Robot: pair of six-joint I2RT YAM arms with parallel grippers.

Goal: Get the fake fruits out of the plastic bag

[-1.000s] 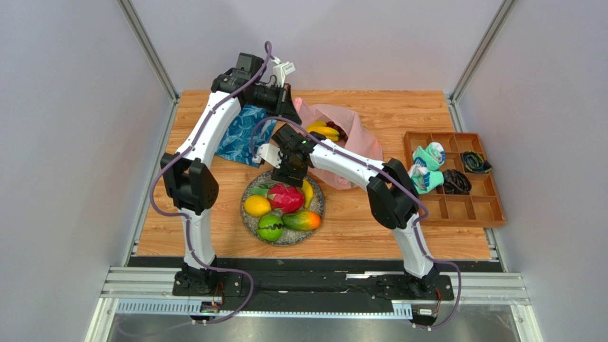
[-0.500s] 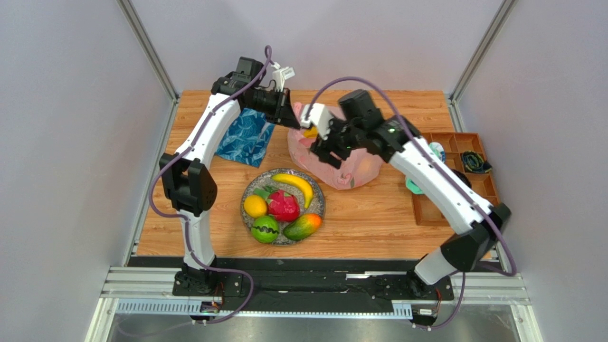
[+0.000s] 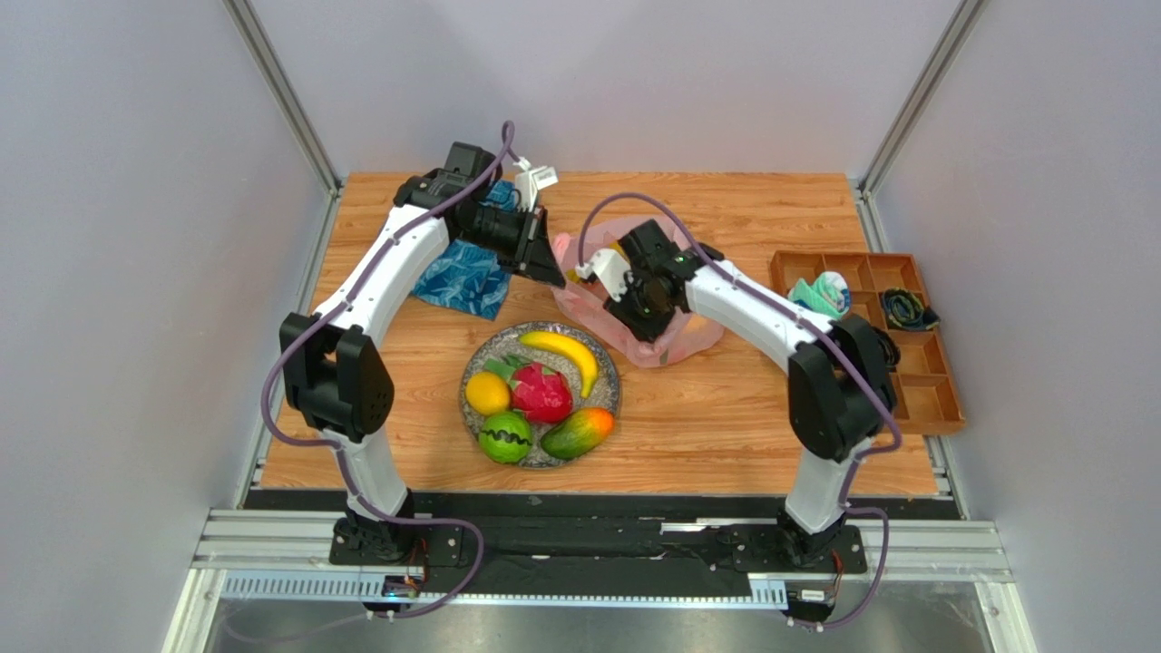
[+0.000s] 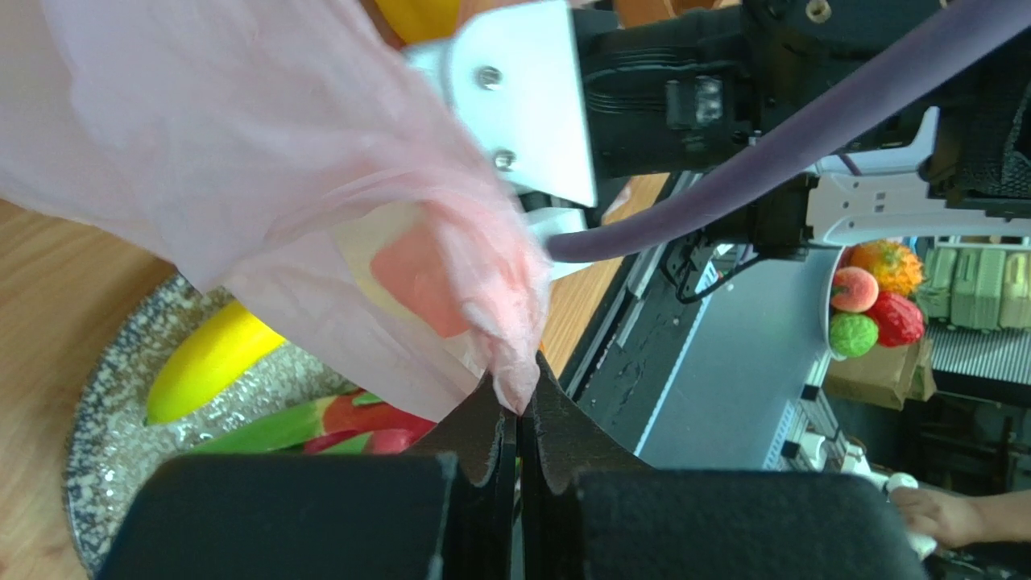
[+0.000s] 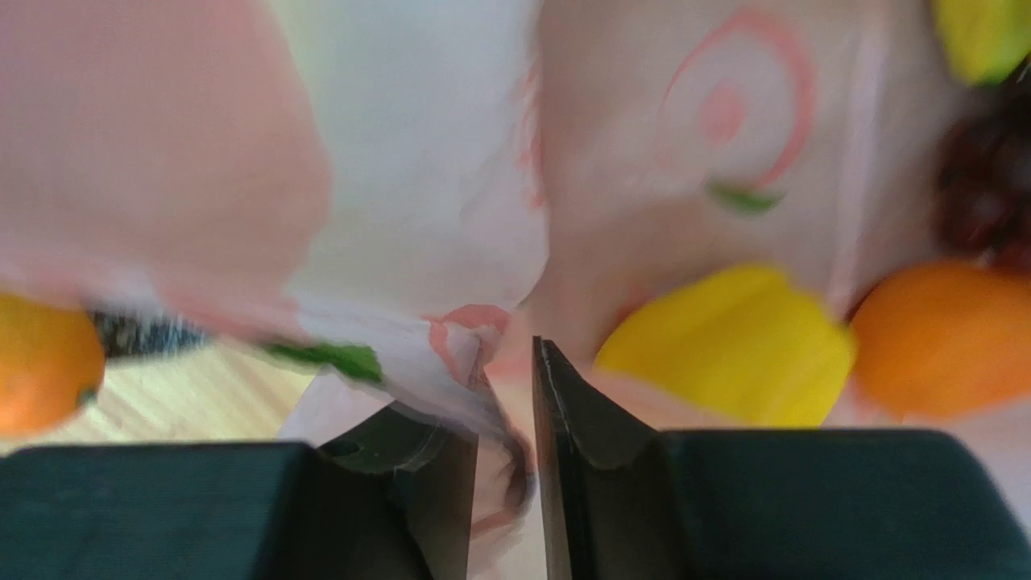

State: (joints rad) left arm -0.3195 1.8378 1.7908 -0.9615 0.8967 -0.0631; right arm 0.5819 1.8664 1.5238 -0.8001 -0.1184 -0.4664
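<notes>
Two arms (image 3: pixel 395 265) arch toward plastic bag (image 4: pixel 242 181): left claw (image 4: pixel 520 417) pinches it; right claw (image 5: pixel 506 399) near-closed inside (grip unclear).

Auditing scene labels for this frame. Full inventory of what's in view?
table: 1, wood, beneath all
plate: 1, speckled grey, table centre
fruits on plate: 5; yellow banana, yellow lemon, red dragon fruit, green melon, red-green mango
plastic bag: 1, pink, behind plate
fruits in bag: at least 3; yellow fruit, orange fruit, dark fruit
cloth: 1, blue, back left
tray: 1, brown, right edge, holding teal-white bundle and dark items
left end effector: 1, black, shut on bag edge
right end effector: 1, black, inside bag, jaws narrowly apart, grip unclear
</notes>
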